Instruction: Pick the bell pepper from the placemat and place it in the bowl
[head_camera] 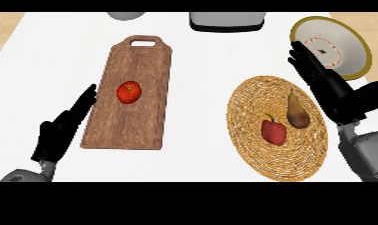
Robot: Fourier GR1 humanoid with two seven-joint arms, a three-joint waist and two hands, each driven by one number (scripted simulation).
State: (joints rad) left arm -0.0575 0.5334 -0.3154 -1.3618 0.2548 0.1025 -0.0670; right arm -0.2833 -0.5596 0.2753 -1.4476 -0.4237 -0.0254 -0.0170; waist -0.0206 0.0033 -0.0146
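Right hand (pixel 319 76), fingers straight and spread, hovers just beyond the round woven placemat (pixel 277 127) where the glossy red bell pepper (pixel 274 131) lies beside 1 brownish pear (pixel 297 111); it should descend over the pepper, avoiding the pear, before lifting toward the gold-rimmed bowl (pixel 354 49).

Bright even light, white counter (pixel 199 119) nearly shadowless, no glare, edges undistorted
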